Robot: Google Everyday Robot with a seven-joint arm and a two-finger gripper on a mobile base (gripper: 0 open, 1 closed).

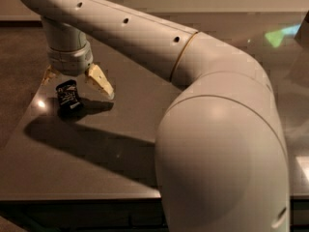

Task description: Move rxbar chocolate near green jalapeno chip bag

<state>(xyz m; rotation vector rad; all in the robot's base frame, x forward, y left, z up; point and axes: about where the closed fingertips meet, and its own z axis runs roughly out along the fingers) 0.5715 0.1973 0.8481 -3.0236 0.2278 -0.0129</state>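
Observation:
The rxbar chocolate (67, 95) is a small black wrapper with white lettering, lying near the left edge of the dark table (87, 173). My gripper (77, 87) is open and hangs right over the bar. One tan finger (100, 80) stands to the bar's right and the other (48, 75) to its left, behind it. The jaws are not closed on the bar. The green jalapeno chip bag is hidden behind my arm.
My large pale arm (212, 129) fills the right half of the view and hides the middle of the table. The table's left edge is close to the bar. Dark floor lies beyond on the left.

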